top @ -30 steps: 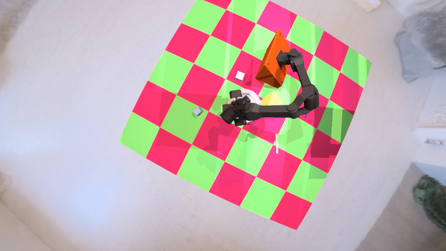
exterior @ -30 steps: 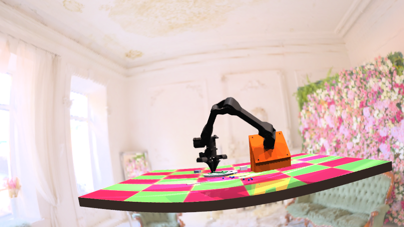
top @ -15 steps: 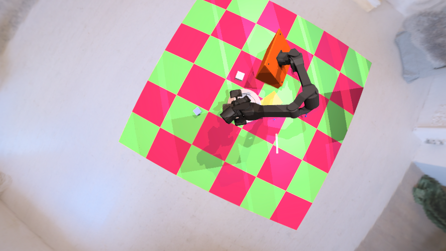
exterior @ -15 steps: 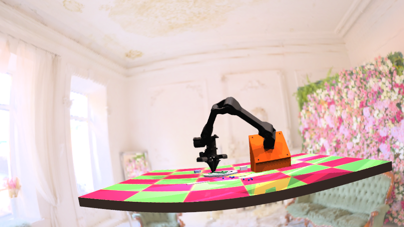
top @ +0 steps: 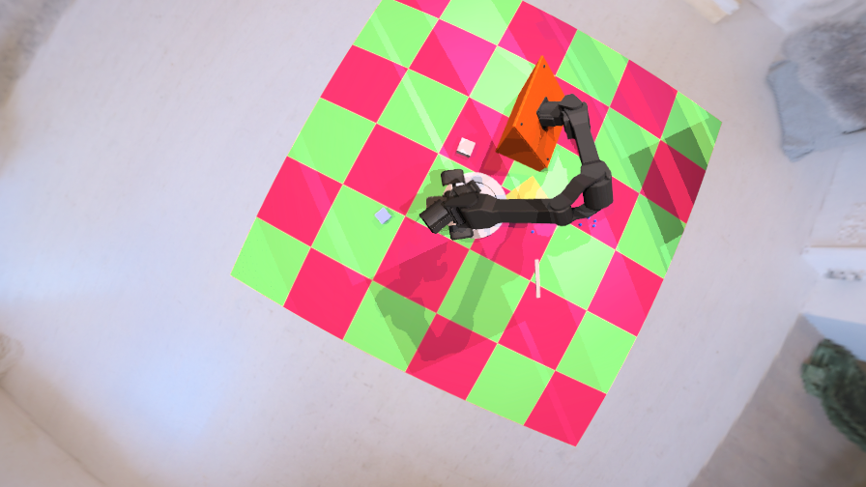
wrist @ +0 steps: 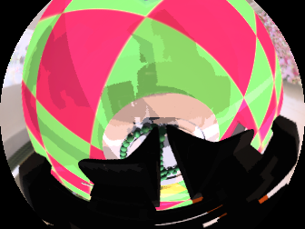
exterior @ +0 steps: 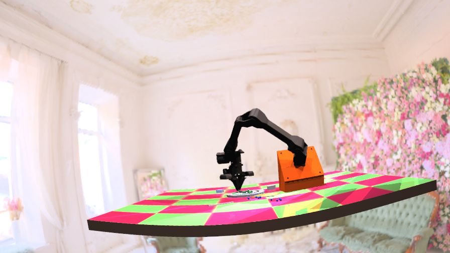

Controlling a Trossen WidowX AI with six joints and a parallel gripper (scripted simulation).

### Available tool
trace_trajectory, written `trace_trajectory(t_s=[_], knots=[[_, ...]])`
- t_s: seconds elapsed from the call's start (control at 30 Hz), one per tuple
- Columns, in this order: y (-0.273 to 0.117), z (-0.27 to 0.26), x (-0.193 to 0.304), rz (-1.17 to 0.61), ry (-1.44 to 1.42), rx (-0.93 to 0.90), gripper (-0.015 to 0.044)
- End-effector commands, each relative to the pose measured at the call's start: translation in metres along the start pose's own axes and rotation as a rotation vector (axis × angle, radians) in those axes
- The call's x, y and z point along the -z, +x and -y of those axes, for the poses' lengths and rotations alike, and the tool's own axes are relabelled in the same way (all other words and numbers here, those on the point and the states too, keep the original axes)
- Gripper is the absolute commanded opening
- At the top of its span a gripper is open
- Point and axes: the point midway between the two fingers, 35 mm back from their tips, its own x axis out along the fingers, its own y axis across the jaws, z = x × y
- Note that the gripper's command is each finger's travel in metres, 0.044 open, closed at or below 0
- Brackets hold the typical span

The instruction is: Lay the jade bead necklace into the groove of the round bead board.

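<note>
Jade-green beads first: we see the necklace (exterior: 248, 192) (wrist: 123, 147) on the pale round bead board (top: 498, 188) (exterior: 231, 197) (wrist: 182, 102), and the tool (top: 457, 206) (exterior: 238, 190) (wrist: 162, 129) is down at its beads, fingers nearly together and, we judge, pinching the necklace between the tips.

So how far along are we? The necklace is over the board, but one side curves while another strand cuts across the middle, and a stretch of the groove's thin arc shows no beads in the wrist view. We call it part way: the strand wants drawing outward and laying down along that arc. What sits beneath the fingers, we cannot tell.

Now for room. The board lies well inside the edges of the checkered table (top: 303, 230) (exterior: 176, 217) (wrist: 91, 50). Far left of it we have a lilac block (top: 382, 214) (exterior: 219, 191); far right, a pale block (top: 465, 146) (exterior: 271, 187), with the orange base (top: 527, 108) (exterior: 299, 172) beyond. Blue beads (top: 579, 224) (exterior: 277, 200) lie to the near right, a white stick (top: 537, 278) (exterior: 220, 204) to the near left. We would keep the pull short and low.
</note>
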Motion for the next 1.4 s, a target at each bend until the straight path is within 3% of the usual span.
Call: trace_trajectory(t_s=[0.0, 0.23, 0.8, 1.37], knots=[[0.0, -0.0002, -0.0029, 0.004, -0.009, 0.003, 0.0], [0.0078, -0.0002, -0.0028, 0.003, -0.009, 0.003, 0.0], [0.0025, -0.0001, -0.0019, 0.001, -0.007, 0.001, 0.044], [-0.0003, -0.0001, -0.0019, 0.004, -0.009, 0.003, 0.044]])
